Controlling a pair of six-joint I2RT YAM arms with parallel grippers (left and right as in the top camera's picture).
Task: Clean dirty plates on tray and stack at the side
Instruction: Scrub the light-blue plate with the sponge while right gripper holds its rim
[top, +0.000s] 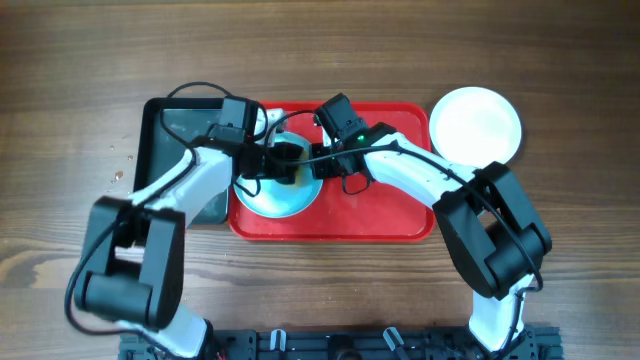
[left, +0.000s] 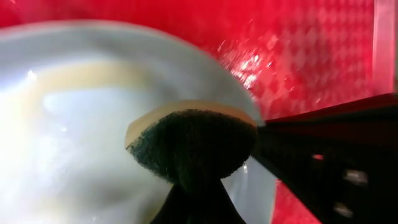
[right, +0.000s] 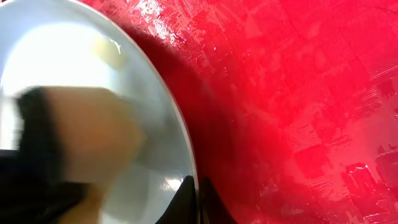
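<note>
Red tray (top: 390, 215), plastic with a raised rim: we record it in the middle of the wooden table (top: 560, 60). Turquoise plate (top: 285, 198): lies in the tray's left end, with a yellowish smear on its inner surface. Left gripper (top: 284, 160): clamped on the sponge (left: 193, 146), whose yellow face is toward the plate. Right gripper (right: 198, 200): fingertips pinched together on the plate's rim. White plate (top: 477, 125): on the table, just beside the tray's far right corner. Black tray (top: 165, 125): just beside the red tray's left edge.
</note>
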